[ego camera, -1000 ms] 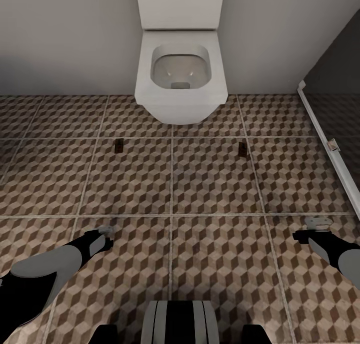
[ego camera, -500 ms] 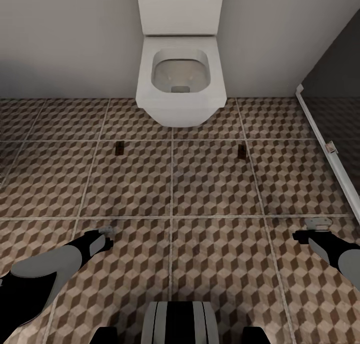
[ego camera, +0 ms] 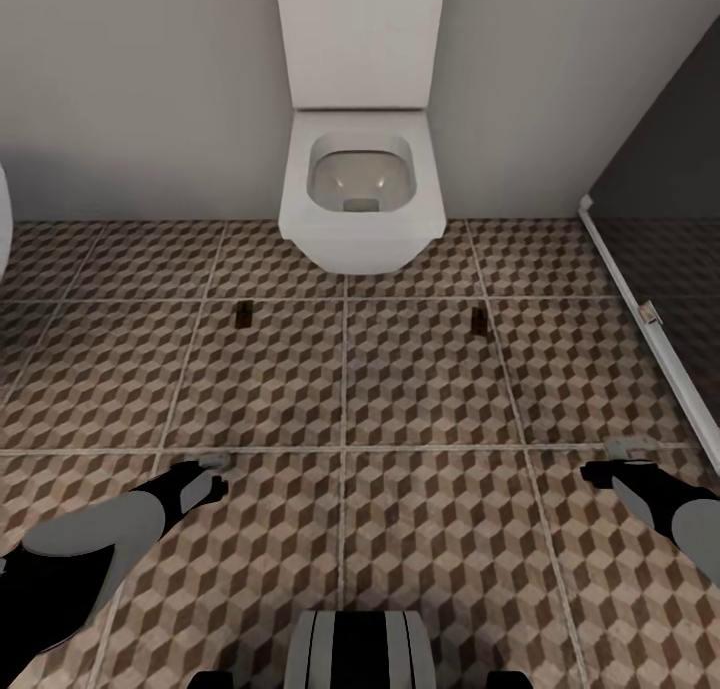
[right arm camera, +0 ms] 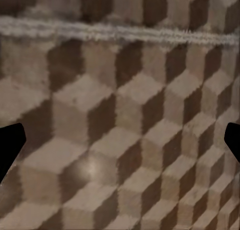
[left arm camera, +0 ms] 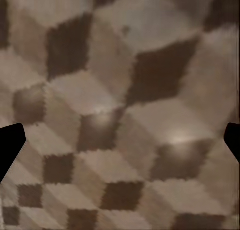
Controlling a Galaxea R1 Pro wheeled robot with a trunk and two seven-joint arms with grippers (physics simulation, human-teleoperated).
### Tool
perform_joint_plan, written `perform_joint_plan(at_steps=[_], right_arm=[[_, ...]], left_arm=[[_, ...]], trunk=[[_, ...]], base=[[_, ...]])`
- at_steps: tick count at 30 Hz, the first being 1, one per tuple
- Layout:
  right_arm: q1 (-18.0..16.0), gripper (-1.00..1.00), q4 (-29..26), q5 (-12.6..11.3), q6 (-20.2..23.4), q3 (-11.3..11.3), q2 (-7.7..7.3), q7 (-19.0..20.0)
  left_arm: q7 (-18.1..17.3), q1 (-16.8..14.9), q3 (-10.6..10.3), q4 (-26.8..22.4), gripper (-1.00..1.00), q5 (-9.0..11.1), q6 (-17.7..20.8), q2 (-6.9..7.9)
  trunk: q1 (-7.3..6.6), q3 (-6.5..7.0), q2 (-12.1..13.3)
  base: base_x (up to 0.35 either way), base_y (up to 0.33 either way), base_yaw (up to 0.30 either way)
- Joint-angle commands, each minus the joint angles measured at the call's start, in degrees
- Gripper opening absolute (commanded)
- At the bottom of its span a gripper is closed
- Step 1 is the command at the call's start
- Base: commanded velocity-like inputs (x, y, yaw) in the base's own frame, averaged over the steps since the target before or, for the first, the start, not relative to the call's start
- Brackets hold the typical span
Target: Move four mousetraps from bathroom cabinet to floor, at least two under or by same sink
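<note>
Two mousetraps lie flat on the bathroom floor (ego camera: 430,389) in front of a white toilet (ego camera: 362,194): one mousetrap (ego camera: 242,314) to its left and the other mousetrap (ego camera: 480,321) to its right, both small and dark. My left gripper (ego camera: 213,475) hangs low at the near left, well short of the left trap. My right gripper (ego camera: 603,466) hangs at the near right. Both are open, and between each one's fingers the left wrist view (left arm camera: 120,145) and the right wrist view (right arm camera: 120,145) have just cube-pattern tile. The cabinet is out of view.
A grey wall (ego camera: 140,89) runs behind the toilet. A dark glass partition with a white bottom rail (ego camera: 640,319) closes off the right side. A curved white edge (ego camera: 3,214) shows at the far left. My own base (ego camera: 362,649) is at the bottom.
The whole head view has shifted: toilet, traps and grout lines sit lower and slightly smaller, and a white edge has come in at the left. Both arms hold the same pose.
</note>
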Motion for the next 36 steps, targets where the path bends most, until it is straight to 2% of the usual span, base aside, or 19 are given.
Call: perform_joint_plan(at_steps=[1, 12, 20, 26, 36], right_arm=[[0.0, 1.00, -0.3, -0.4, 0.2, 0.5, 0.13, -0.4], [0.5, 1.00, -0.5, -0.5, -2.3, 0.6, 1.93, -0.4], [1.7, 1.00, 0.0, -0.7, -3.4, 0.6, 5.46, -0.4], [4.8, 1.00, 0.1, -0.6, -4.5, 0.7, 8.04, -0.5], [8.4, 1.00, 0.4, -0.4, -6.4, 0.8, 11.43, -0.8]], left_arm=[[0.3, 0.0, -0.5, -0.1, 1.00, 0.5, 0.1, 0.02], [0.2, 0.0, -0.6, -0.2, 1.00, 0.5, -0.2, -0.10], [0.2, 0.4, -0.7, -0.7, 1.00, 0.5, -1.7, -0.77], [0.2, 1.0, -0.8, -1.2, 1.00, 0.4, -2.4, -1.27], [0.1, 1.8, -0.8, -2.9, 1.00, 0.4, -2.6, -1.42]], trunk=[[-0.03, 0.19, 0.0], [-0.31, 2.63, 0.1], [-0.52, 4.40, 0.3], [-0.68, 5.73, 0.3], [-0.93, 7.95, 0.5]], base=[[0.000, 0.000, 0.000], [0.000, 0.000, 0.000], [0.000, 0.000, 0.000], [0.000, 0.000, 0.000], [0.000, 0.000, 0.000]])
